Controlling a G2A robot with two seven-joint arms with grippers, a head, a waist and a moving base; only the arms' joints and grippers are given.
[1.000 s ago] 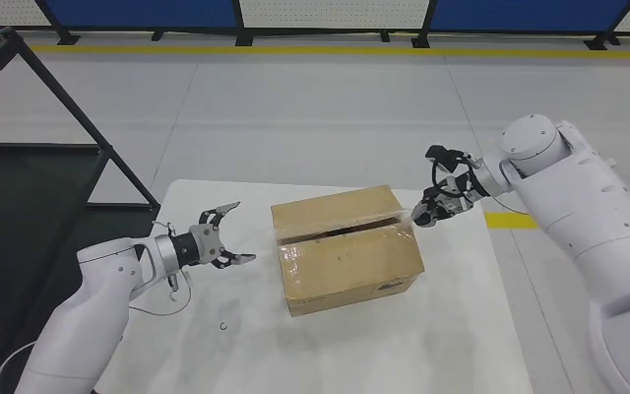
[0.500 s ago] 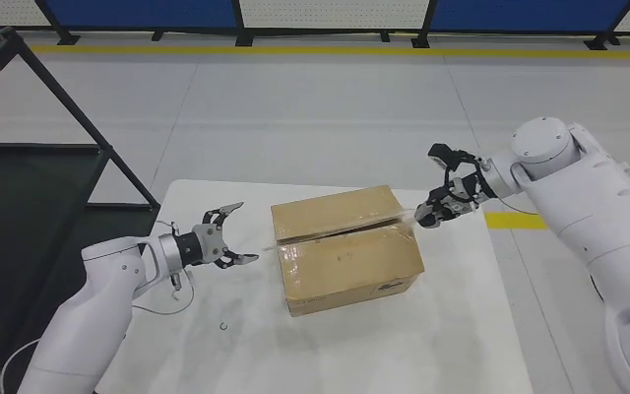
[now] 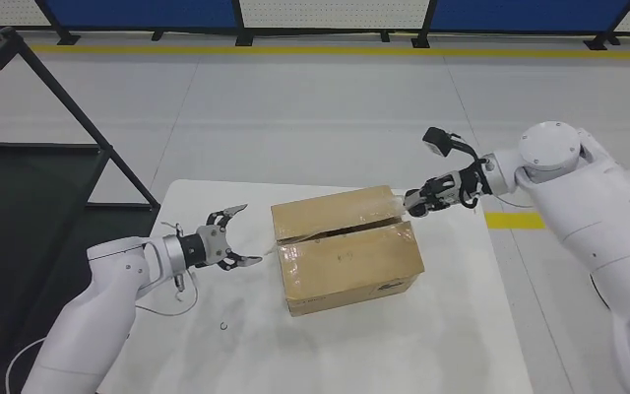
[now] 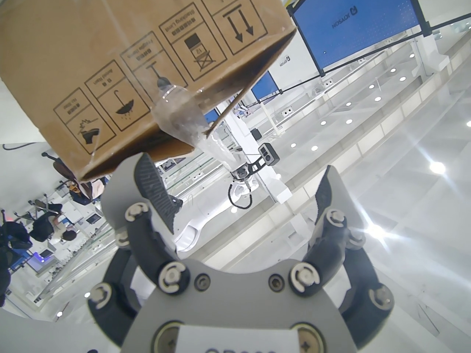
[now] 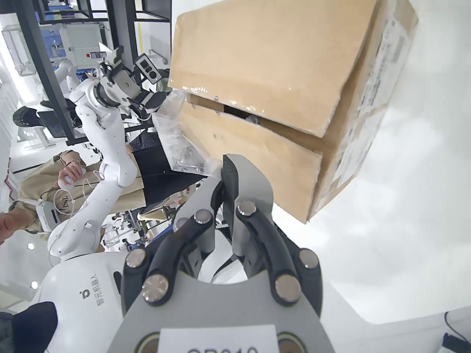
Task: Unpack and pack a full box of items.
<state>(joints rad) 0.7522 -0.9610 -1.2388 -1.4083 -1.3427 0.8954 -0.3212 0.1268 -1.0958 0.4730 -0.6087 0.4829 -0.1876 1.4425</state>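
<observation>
Right pincer [image 3: 413, 201] is clamped together on a strip of clear tape [image 3: 398, 201] at the far right top corner of the box [image 3: 345, 258]. In the right wrist view its fingers [image 5: 231, 176] meet on the crinkled tape [image 5: 180, 141], which runs from them up to the box's edge.

Left pincer [image 3: 250, 233] hangs just beside the box's left side with its fingers spread wide apart and nothing between them. Seen from its own wrist, the two ribbed fingers [image 4: 151, 181] stand apart, pointing at the printed side of the box, where a wad of the tape [image 4: 176, 115] hangs off the top edge.

The brown cardboard box stands upright near the middle of the white surface [image 3: 443, 335]. Its two top flaps [image 3: 335, 212] are down but not sealed, with a dark gap [image 5: 239, 110] open along the seam between them. A small ring [image 3: 225, 326] lies on the surface, apart from the box, near the left arm.
</observation>
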